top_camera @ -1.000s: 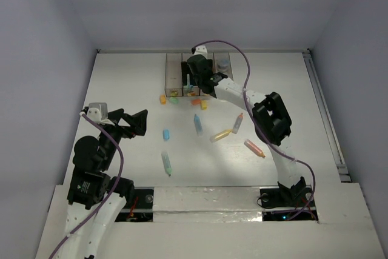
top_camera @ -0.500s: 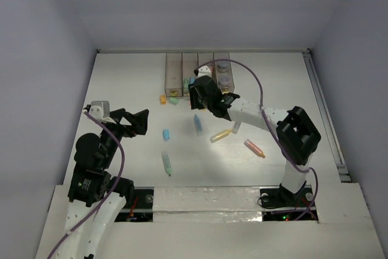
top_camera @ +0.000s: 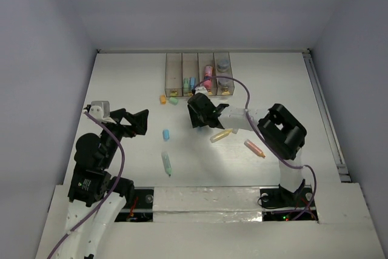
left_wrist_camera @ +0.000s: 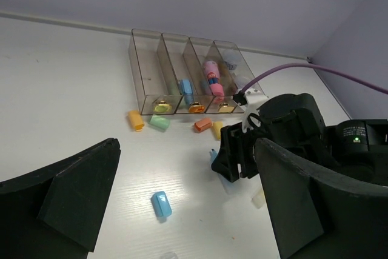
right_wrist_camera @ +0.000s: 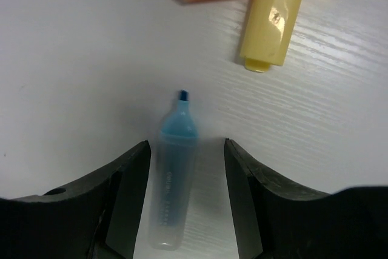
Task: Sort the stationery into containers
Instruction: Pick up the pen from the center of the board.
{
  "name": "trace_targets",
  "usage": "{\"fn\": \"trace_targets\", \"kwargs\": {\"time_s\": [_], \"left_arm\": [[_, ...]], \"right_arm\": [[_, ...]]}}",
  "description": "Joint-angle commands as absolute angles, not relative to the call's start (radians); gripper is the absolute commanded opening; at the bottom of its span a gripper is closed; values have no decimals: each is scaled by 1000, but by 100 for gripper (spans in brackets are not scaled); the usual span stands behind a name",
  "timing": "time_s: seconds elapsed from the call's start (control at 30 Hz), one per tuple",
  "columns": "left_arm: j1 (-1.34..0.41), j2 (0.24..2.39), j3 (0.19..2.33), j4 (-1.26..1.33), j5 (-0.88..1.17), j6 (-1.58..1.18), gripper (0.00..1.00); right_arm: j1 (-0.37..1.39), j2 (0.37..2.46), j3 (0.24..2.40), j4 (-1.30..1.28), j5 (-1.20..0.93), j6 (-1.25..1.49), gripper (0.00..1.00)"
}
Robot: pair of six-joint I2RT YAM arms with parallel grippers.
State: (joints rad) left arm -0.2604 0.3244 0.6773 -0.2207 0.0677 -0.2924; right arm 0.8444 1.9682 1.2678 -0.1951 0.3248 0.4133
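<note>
White tabletop (right_wrist_camera: 73, 47) bears a blue marker (right_wrist_camera: 174, 180) between fingers (right_wrist_camera: 121, 192) of the right gripper (right_wrist_camera: 186, 162).

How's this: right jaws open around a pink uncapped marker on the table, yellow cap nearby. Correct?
No. The right wrist view shows the marker is blue, not pink. The rest holds: right jaws open around it, uncapped, on the table, yellow cap nearby.
</note>
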Motion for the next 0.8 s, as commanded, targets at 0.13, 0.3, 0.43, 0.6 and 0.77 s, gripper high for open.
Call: {"fn": "trace_targets", "kwargs": {"time_s": [0.13, 0.3, 0.43, 0.6, 0.77], "left_arm": [[-264, 337, 667, -167, 84, -284, 91], [-264, 342, 666, -163, 101, -284, 89], [-264, 350, 661, -152, 136, -284, 84], [-264, 388, 650, -118, 265, -284, 82], [-264, 413, 646, -109, 298, -284, 76]], "right_arm": [[847, 2008, 1313, -210, 331, 439, 41], [847, 1945, 1299, -213, 350, 465, 15], [856, 1867, 1331, -201, 354, 457, 14], [856, 1764, 1400, -123, 324, 482, 14], [867, 1678, 1396, 43, 212, 567, 14]]}}
